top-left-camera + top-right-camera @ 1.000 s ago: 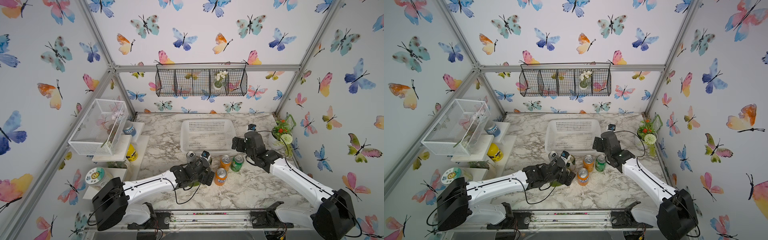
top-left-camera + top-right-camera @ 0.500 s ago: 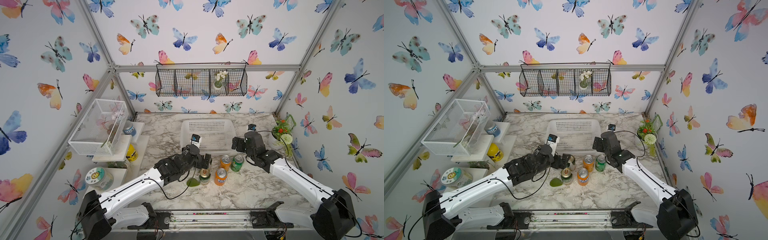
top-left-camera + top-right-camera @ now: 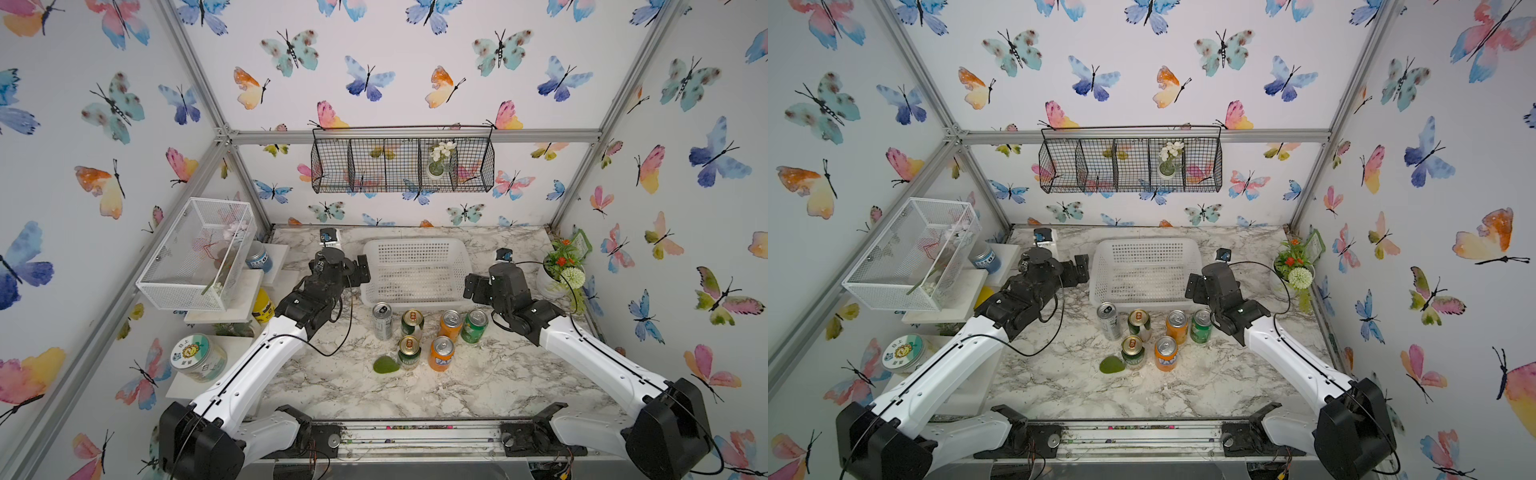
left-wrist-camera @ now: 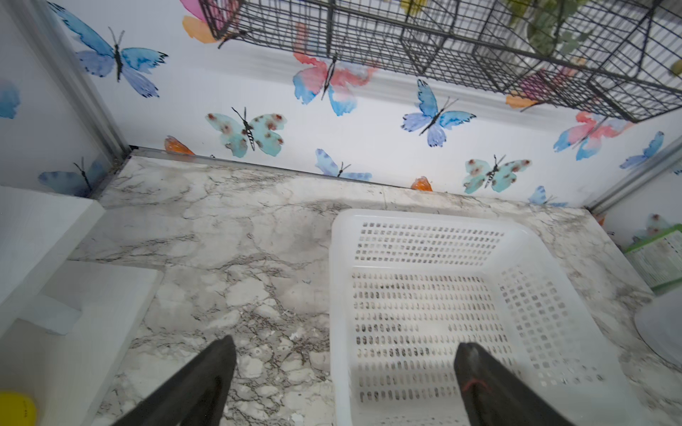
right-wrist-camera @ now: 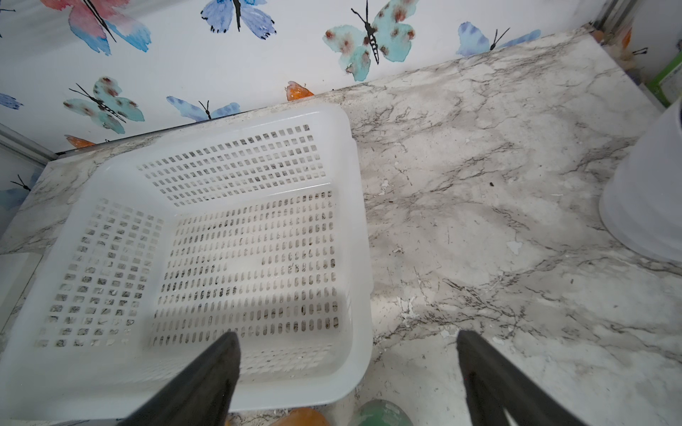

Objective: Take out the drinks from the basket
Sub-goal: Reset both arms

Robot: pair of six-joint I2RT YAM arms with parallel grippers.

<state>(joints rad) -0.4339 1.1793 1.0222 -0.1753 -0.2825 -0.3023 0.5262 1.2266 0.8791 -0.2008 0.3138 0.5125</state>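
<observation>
**Basket empty, six cans out on the marble**

The white lattice basket (image 3: 417, 266) holds nothing. All six drinks stand upright on the marble tabletop (image 3: 478, 382) just in front of it, packed close: the slim silver can (image 3: 382, 322), two green-and-cream cans (image 3: 412, 325), two Fanta cans (image 3: 450, 326) and the bright green can (image 3: 474, 326).

The left gripper (image 4: 345, 348) hangs spread wide and empty over the basket's side rim. The right gripper (image 5: 347, 336), likewise spread and empty, sits at the opposite near corner.

The job looks finished to me. My worry is the retreat. The right arm (image 3: 536, 318) passes just beside the bright green can, and a low sweep could topple it into its neighbours. The slim one would tip easiest.
</observation>
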